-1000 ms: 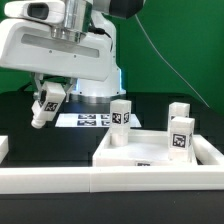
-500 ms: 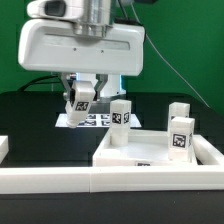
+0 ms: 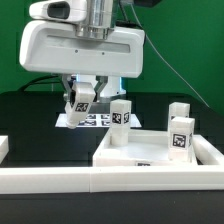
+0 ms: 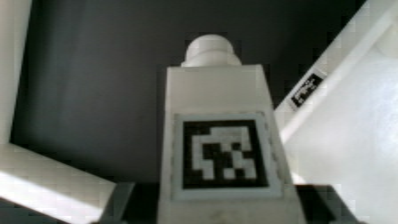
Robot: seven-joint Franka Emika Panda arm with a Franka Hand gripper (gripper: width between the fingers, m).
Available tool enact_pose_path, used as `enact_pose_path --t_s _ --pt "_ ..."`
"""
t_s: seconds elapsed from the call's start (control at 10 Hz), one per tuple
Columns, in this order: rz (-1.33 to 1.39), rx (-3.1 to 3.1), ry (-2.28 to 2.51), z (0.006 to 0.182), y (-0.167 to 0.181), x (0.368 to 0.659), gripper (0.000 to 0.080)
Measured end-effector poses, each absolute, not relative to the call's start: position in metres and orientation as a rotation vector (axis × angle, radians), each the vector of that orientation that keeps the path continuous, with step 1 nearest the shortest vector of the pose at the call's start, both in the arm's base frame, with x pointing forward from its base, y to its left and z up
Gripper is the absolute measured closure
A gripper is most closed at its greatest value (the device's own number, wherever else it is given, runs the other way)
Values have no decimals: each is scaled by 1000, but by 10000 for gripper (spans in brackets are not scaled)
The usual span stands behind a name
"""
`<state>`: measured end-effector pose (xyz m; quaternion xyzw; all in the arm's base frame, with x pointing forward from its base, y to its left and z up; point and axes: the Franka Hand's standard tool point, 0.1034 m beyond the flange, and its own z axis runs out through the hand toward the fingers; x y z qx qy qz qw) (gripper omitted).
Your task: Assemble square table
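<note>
The matte black table (image 3: pixel 30 125) carries everything, bordered along the near edge by a long smooth white plastic rail (image 3: pixel 60 180). Above it hangs the bulky white glossy robot arm (image 3: pixel 85 50), rounded at its casing.

The large white plastic square tray-like table top (image 3: pixel 150 155) with its raised rim lies on the table toward the exterior view's right, just behind the rail. 3 small white rectangular block legs with black-and-white square tags stand upright in or at it: 1 at the tray's back corner nearer the middle of the view (image 3: pixel 121 118), 1 at the back toward the exterior view's right (image 3: pixel 179 112), and 1 nearer the front on that side (image 3: pixel 181 138). Whether the back right one stands inside the rim or just behind it cannot be told.

The thin flat white marker board (image 3: pixel 98 121) lies behind the tray, under the arm.

The jaws (image 3: pixel 80 100) are closed on a 4th white block leg (image 3: pixel 79 103), which hangs tilted above the table in front of the marker board, apart from the tray. In the wrist view this held leg (image 4: pixel 217 130) shows a flat face with a crisp square tag and a small rounded peg at its far end.
</note>
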<state>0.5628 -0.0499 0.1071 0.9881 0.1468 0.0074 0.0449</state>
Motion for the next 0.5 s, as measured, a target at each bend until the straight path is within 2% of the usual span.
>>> enact_pose_path --t_s 0.2,0.5 --pt "14 3080 343 110 -29 575 511" --pt "63 3120 235 112 -26 588 511"
